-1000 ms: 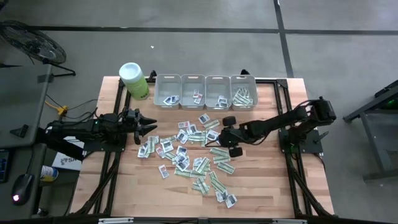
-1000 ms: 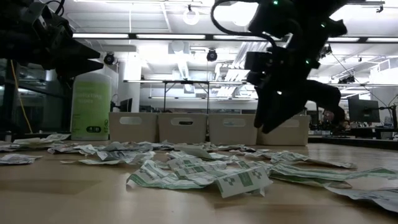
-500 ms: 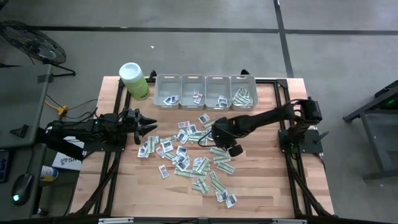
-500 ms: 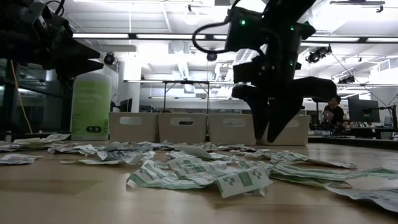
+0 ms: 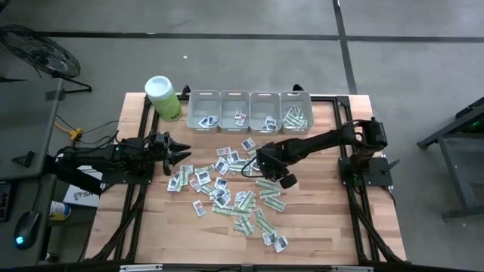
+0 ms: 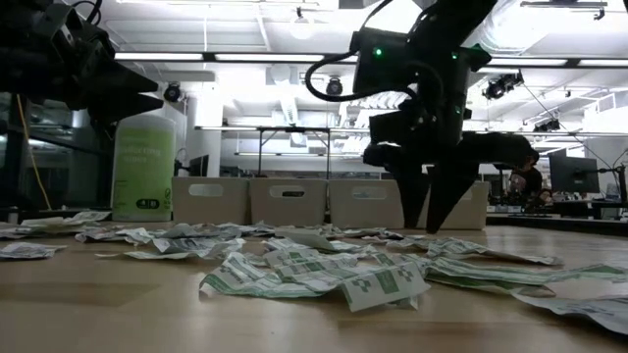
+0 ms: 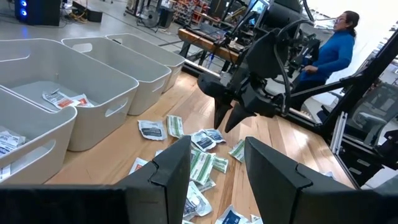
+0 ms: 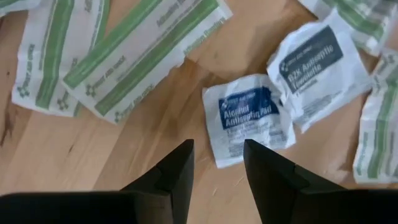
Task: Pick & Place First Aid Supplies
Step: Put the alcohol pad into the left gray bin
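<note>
Many small flat packets point(image 5: 231, 185) lie scattered on the wooden table: white squares with blue or dark print and green-and-white strips. My right gripper point(image 5: 263, 160) hangs open over the pile's right part, fingers pointing down, just above the table in the low view point(image 6: 424, 218). In its wrist view point(image 8: 217, 169) a white packet with a blue label point(image 8: 247, 118) lies flat on the wood just beyond the fingertips. A dark-labelled packet point(image 8: 317, 62) and green strips point(image 8: 137, 56) lie beside it. My left gripper point(image 5: 180, 155) waits open and raised at the pile's left edge.
Several grey bins point(image 5: 249, 111) stand in a row at the far edge, each with a few packets inside. A lime-green canister with a white lid point(image 5: 162, 97) stands to their left. Bare wood shows along the near edge. A person point(image 7: 333, 53) is in the room beyond the table.
My right gripper has come down over the pile. It has tipped from a slant until its fingers point straight down. The packets lie as before.
</note>
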You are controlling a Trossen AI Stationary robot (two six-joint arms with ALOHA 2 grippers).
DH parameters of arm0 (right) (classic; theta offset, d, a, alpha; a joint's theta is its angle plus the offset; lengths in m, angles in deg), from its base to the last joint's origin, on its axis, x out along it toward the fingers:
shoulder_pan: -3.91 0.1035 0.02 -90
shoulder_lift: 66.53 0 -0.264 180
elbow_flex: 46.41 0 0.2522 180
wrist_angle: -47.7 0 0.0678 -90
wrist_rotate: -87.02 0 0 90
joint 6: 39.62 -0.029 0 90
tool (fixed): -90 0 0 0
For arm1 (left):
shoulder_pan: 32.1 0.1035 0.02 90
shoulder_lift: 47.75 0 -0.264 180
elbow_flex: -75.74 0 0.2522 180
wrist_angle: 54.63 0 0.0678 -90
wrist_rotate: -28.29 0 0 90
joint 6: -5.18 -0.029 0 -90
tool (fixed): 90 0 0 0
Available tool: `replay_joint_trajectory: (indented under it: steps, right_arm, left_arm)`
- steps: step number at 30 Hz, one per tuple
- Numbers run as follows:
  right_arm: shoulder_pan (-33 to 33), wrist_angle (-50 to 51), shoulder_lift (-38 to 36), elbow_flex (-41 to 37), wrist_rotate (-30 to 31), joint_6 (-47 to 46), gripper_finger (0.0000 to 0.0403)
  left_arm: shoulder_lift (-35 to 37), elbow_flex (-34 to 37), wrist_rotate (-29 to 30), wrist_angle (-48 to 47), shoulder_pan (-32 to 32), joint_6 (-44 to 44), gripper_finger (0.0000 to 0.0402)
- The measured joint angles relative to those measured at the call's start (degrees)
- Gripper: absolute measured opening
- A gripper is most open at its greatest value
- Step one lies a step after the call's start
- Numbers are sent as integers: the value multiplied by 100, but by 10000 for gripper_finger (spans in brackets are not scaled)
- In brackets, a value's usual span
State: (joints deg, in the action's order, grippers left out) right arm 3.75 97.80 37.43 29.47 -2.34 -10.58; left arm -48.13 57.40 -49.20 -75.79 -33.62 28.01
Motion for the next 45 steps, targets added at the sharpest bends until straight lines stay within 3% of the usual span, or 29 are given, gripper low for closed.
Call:
replay_joint_trajectory:
  steps: [20,25,32,37,45]
  right_arm:
    - [-231,-236,242,22,-407,260,129]
    - [-301,-227,242,-6,-544,-26,94]
    - [-292,-225,248,-6,-527,-77,13]
    - [-217,-90,255,44,-76,-533,9]
    - [-94,864,289,787,722,-822,2]
  left_arm:
    - [-1,1,0,0,0,-2,150]
    - [-1,-2,0,0,-2,-1,150]
    - [0,1,0,0,0,-2,150]
    - [0,-1,0,0,0,0,150]
    - [-2,-1,0,0,-1,-2,150]
